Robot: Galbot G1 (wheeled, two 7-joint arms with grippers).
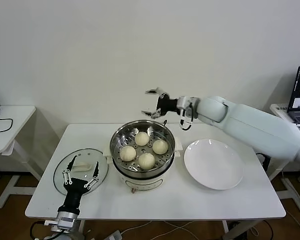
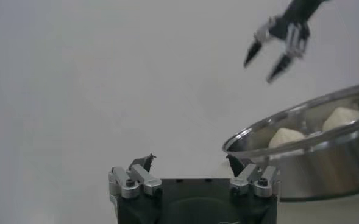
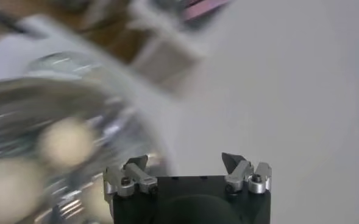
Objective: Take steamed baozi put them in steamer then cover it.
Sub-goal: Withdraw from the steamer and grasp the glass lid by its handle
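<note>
- The four steamed baozi (image 1: 144, 149) sit together on the perforated tray inside the steamer (image 1: 142, 172), which stands mid-table; by the look of it the loading is done and only the covering is left.
- The cover (image 1: 80, 166) lies flat on the table (image 1: 190, 200) just to the left of the steamer, handle up; the white plate (image 1: 213, 163) to the right of the steamer is bare.
- The left end effector (image 1: 80, 175) hovers over the cover's near side with fingers spread wide and nothing held; its likely job is to take the handle.
- To do that well: centre the fingers across the white handle before closing; lift straight up so the rim clears the table; carry it level over the pot; lower until the metal rim seats all round, without nudging the buns.
- The right end effector (image 1: 156, 103) hangs above and behind the steamer's far rim, fingers apart and empty; it would best stay clear of the cover's path.
</note>
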